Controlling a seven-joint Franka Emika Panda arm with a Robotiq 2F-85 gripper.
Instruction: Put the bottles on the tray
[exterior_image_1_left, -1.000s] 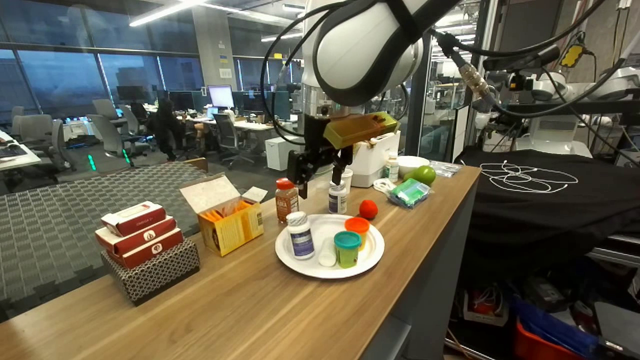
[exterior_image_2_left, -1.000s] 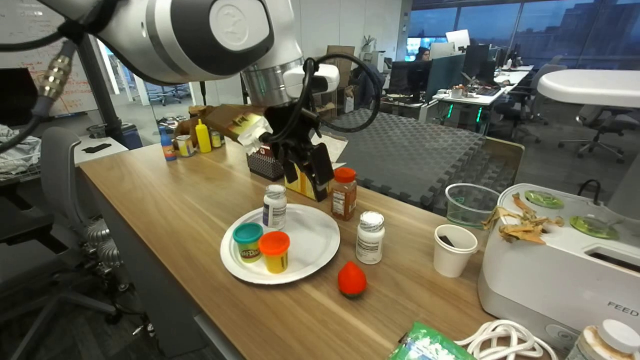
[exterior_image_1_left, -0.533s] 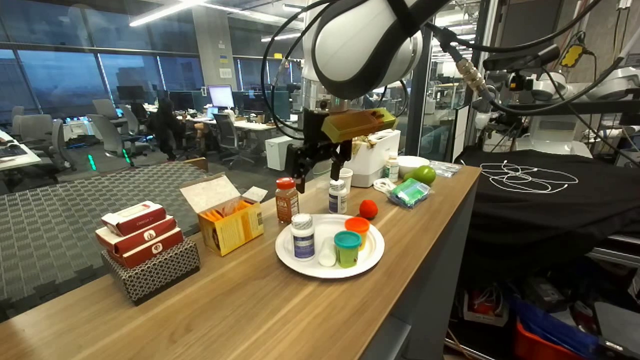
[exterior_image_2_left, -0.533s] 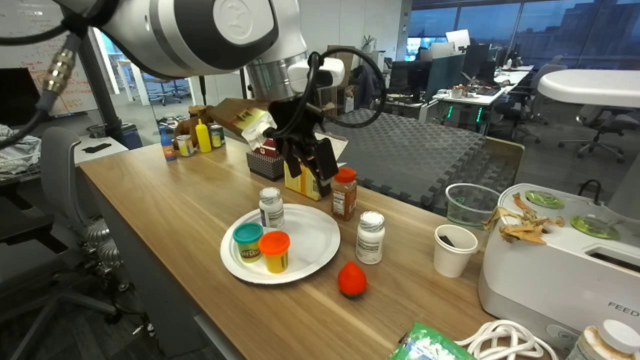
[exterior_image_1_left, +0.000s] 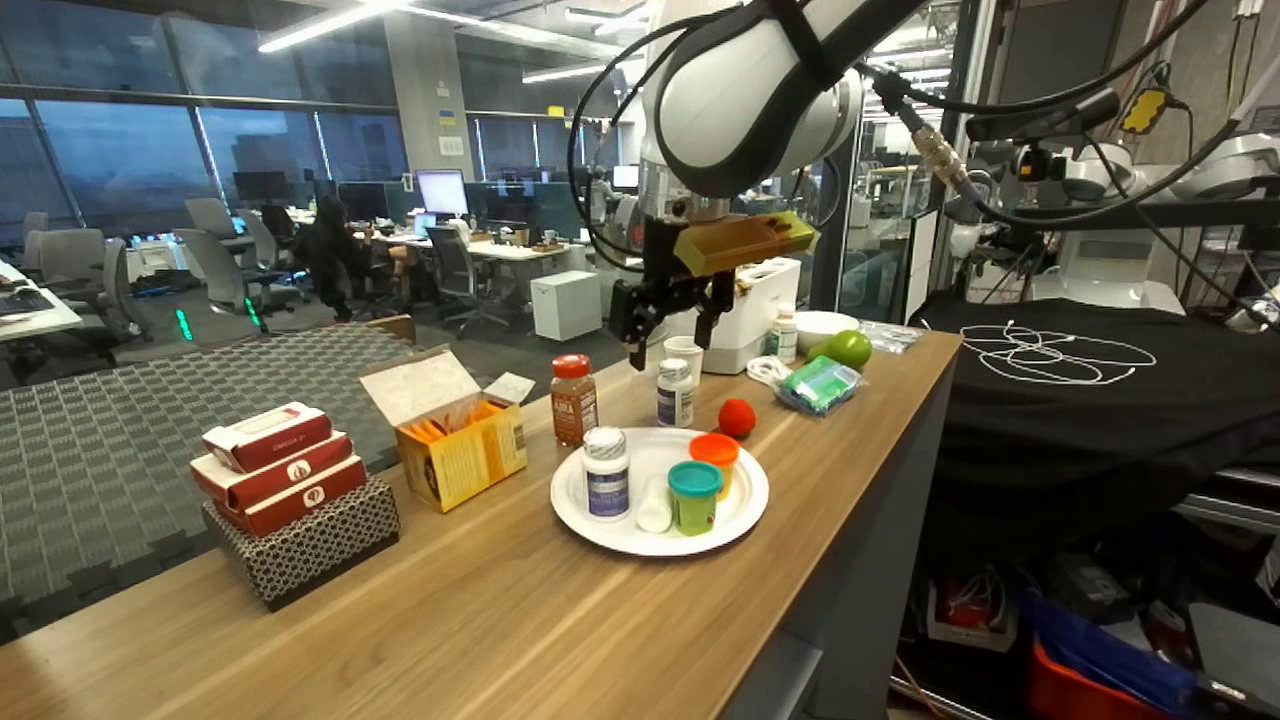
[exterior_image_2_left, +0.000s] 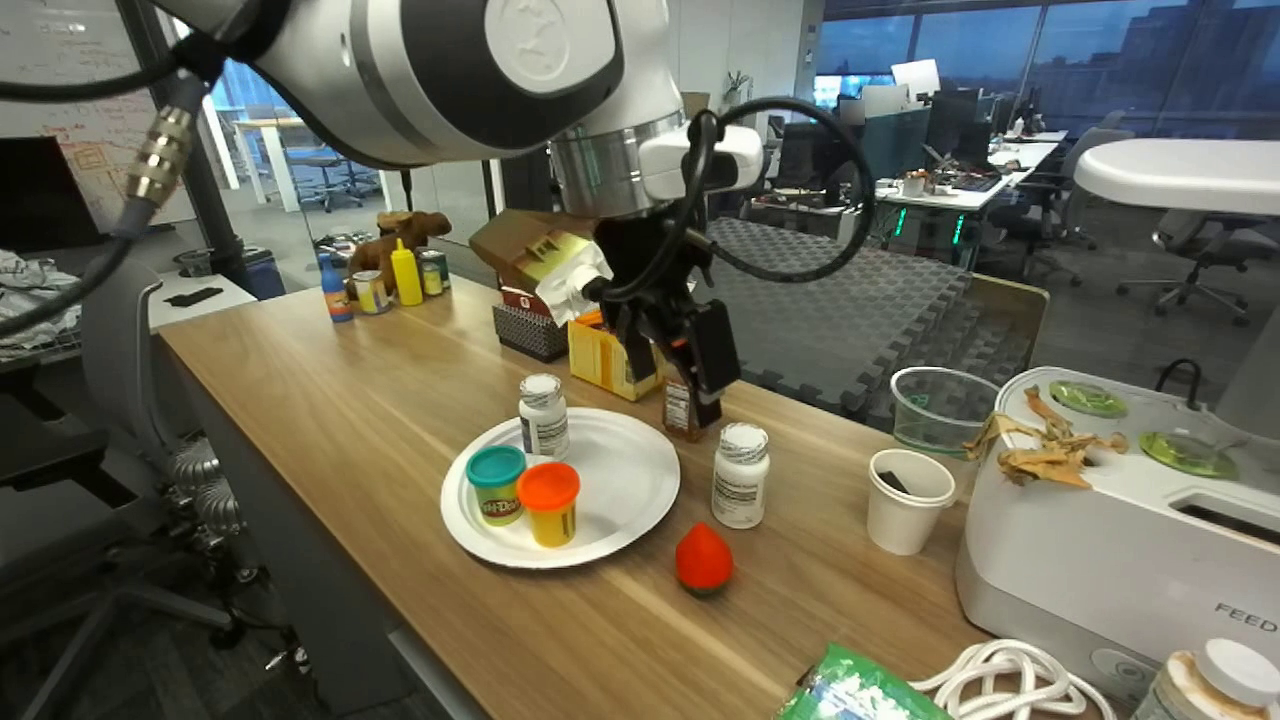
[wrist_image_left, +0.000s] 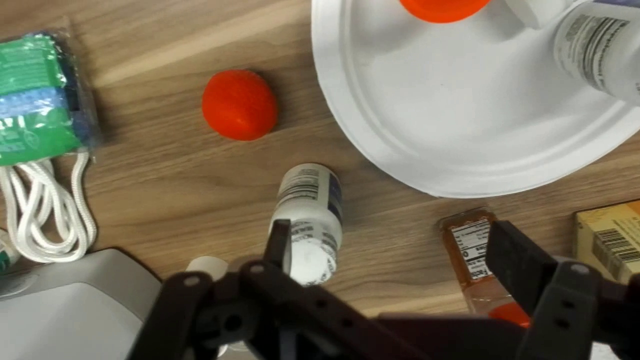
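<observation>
White bottle (exterior_image_1_left: 607, 480), upright on the tray (exterior_image_2_left: 620, 490), near a teal-lidded green tub (exterior_image_1_left: 694, 505) and an orange-lidded tub (exterior_image_2_left: 551, 505), both also on the tray. The tray occupies the centre of the frame in both exterior views and the upper right in the wrist view. A second white bottle (exterior_image_2_left: 740, 480) stands upright on the counter (exterior_image_2_left: 350, 400), near the tray's right edge in an exterior view; a red-capped brown bottle (exterior_image_1_left: 574, 405) stands just off the tray, at its upper left in an exterior view. My claw (wrist_image_left: 390, 245) hangs spread above the counter; in the wrist view its fingers enter from the bottom of the frame, well apart, with wood grain visible between them. There, one finger overlaps the second white bottle and the other the red-capped brown bottle. Also shown: a red pointed object (exterior_image_2_left: 704, 558) at lower centre and a yellow box (exterior_image_1_left: 465, 455) left of the tray.
</observation>
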